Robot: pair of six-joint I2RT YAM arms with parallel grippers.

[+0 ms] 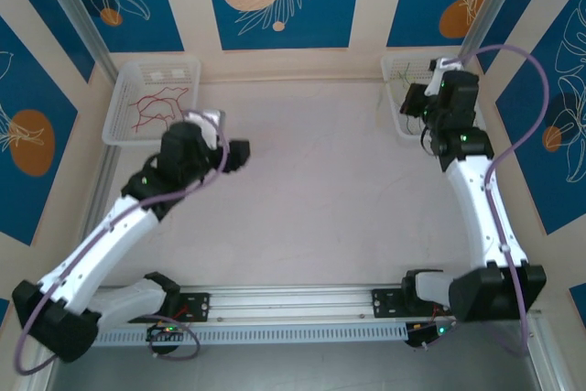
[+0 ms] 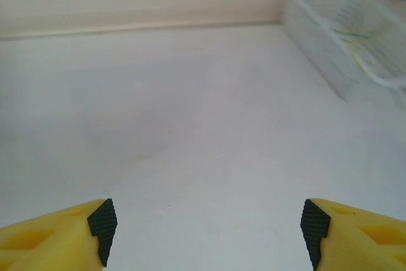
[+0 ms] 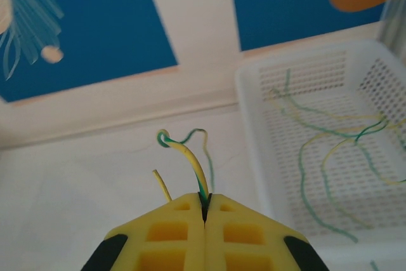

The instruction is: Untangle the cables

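The right claw [image 3: 204, 206], clenched on a green-yellow cable [image 3: 192, 163] that rises up-frame from its tips, has the white basket [image 3: 250, 125] close by at frame right; the left claw [image 2: 209, 230] hangs released over bare desk [image 2: 190, 125].

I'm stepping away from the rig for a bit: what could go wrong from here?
The right gripper pinches the green-yellow cable right at its tips; it could slip out. Its curled free end could catch the rim of the white basket. The green cables in the basket lie crossed, so dropping this one on them may tangle it.
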